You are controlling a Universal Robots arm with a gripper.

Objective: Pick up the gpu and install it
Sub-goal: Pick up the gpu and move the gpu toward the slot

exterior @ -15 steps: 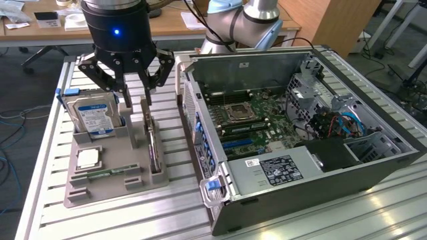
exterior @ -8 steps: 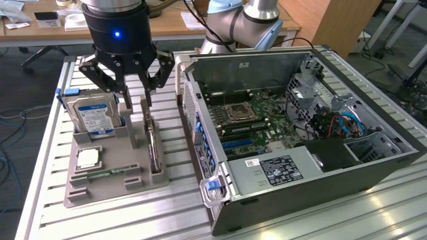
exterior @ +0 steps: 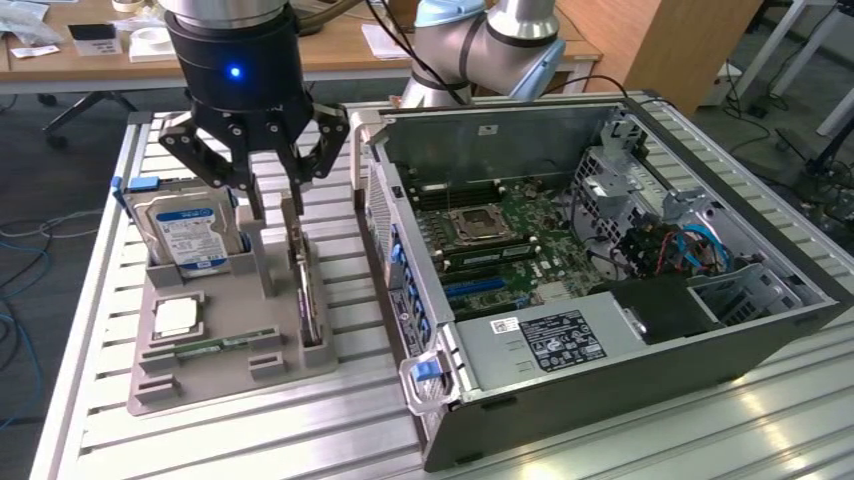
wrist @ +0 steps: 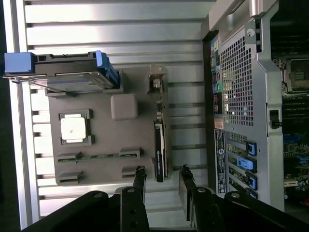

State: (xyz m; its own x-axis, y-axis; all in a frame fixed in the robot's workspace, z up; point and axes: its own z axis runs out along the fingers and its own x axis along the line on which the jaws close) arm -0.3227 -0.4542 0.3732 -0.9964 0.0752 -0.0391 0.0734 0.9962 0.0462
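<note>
**A:** So where's the gpu (exterior: 308, 300) sitting right now?

**B:** It's standing on edge in a slot of the grey tray (exterior: 214, 385), on the side nearest the open computer case (exterior: 601, 300). Nothing's touching it.

**A:** And the tool (exterior: 260, 180)?

**B:** Spread wide, holding nothing, hanging above the tray. In the wrist view the gpu lines up between its two fingers (wrist: 140, 180). The hard drive (exterior: 187, 235) is on the tray's other side, and it's all on the slatted metal surface (exterior: 200, 440).
</note>
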